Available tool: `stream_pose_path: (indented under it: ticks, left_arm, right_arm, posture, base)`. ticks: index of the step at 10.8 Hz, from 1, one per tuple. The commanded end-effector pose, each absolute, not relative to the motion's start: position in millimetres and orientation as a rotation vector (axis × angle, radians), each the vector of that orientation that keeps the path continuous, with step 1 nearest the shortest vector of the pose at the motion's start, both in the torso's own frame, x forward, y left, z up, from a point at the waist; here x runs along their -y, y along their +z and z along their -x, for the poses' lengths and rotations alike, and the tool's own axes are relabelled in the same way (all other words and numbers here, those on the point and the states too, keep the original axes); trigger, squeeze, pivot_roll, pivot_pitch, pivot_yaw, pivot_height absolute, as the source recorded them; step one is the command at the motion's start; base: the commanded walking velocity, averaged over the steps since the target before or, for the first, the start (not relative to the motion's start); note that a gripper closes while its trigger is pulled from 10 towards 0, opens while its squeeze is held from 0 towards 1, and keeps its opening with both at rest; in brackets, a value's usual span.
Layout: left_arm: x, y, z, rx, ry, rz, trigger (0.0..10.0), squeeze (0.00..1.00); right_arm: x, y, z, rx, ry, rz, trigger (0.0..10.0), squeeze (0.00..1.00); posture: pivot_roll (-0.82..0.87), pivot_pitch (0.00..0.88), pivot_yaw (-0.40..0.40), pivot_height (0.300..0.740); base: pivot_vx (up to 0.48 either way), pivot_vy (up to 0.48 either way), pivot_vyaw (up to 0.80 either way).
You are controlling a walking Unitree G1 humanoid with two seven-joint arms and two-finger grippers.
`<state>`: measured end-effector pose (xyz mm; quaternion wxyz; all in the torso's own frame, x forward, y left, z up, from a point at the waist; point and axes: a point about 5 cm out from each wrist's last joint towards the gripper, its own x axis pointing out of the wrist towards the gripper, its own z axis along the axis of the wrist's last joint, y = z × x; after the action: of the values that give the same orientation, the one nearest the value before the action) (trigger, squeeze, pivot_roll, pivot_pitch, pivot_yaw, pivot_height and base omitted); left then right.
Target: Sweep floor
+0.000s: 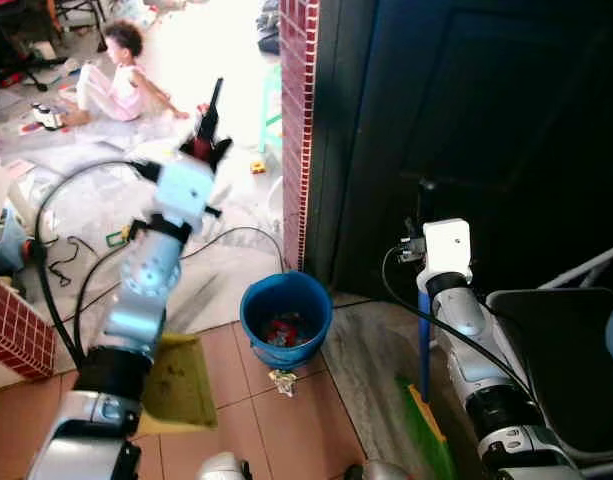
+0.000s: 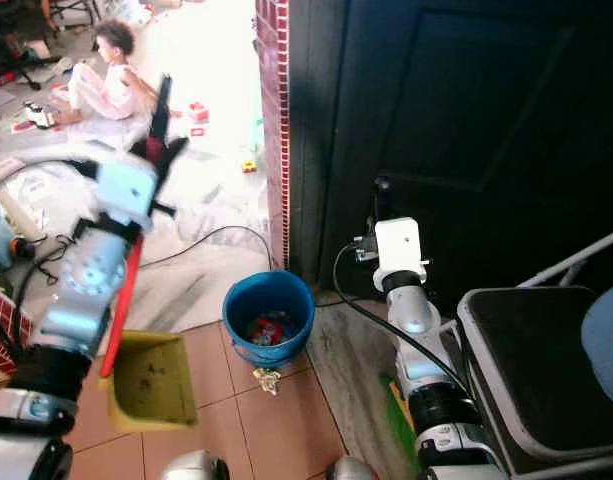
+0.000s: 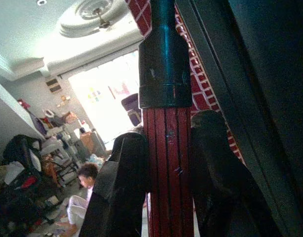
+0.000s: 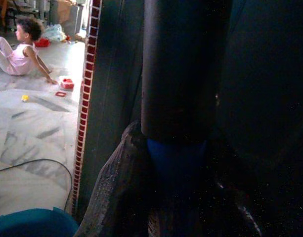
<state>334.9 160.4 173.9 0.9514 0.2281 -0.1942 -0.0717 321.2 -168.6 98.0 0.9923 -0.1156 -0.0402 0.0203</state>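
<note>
2 grippers clamped: left gripper (image 3: pixel 166 197) on red dustpan handle (image 3: pixel 166 148), right gripper (image 4: pixel 176 197) on blue broom handle (image 4: pixel 176 158). Tip yellow dustpan (image 2: pixel 151 385) squarely over blue bucket (image 2: pixel 268 310), frame centre.

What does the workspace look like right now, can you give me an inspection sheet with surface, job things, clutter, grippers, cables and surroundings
Surface: tan floor tiles near the robot, pale marble floor beyond.
Job's things: yellow dustpan on the tiles, on a red handle; broom with blue handle and green bristles; blue bucket holding scraps.
Clutter: crumpled wrapper on the tiles beside the bucket; small toys on the marble.
Grippers: left gripper raised, jaws shut on the red handle; right gripper shut on the broom's blue handle.
Cables: black cable lying loose across the marble.
Surroundings: brick-patterned wall edge, dark door, folding chair, a person sitting on the floor.
</note>
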Motion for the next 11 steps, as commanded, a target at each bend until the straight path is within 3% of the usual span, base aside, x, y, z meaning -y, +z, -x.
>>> stream_pose_path:
  ticks: [1,3,4,5,11]
  left_arm:
    - [-158,167,-332,0.392,-0.163,-0.506,10.0,0.00]
    - [-161,138,-324,0.253,-0.132,-0.419,10.0,0.00]
    - [-162,121,-317,0.160,-0.146,-0.288,10.0,0.00]
    - [-162,121,-315,0.179,-0.146,-0.313,10.0,0.00]
    - [-157,112,-308,0.124,-0.158,-0.286,10.0,0.00]
  right_arm:
    - [168,104,-324,0.095,0.046,0.215,10.0,0.00]
    - [166,103,-323,0.081,0.055,0.183,10.0,0.00]
    - [164,103,-324,0.076,0.058,0.169,10.0,0.00]
    - [161,102,-324,0.074,0.062,0.166,10.0,0.00]
    - [159,101,-322,0.067,0.065,0.152,10.0,0.00]
  posture:
    - [-0.04,0.000,0.000,0.740]
    - [-0.04,0.000,-0.010,0.740]
    - [-0.03,0.000,-0.011,0.740]
    - [-0.03,0.000,-0.010,0.740]
    - [-0.04,0.000,-0.001,0.740]
  base:
    - [0.000,0.000,0.00]
    - [0.000,0.000,0.00]
    - [0.000,0.000,0.00]
    - [0.000,0.240,0.00]
    - [0.000,0.480,0.00]
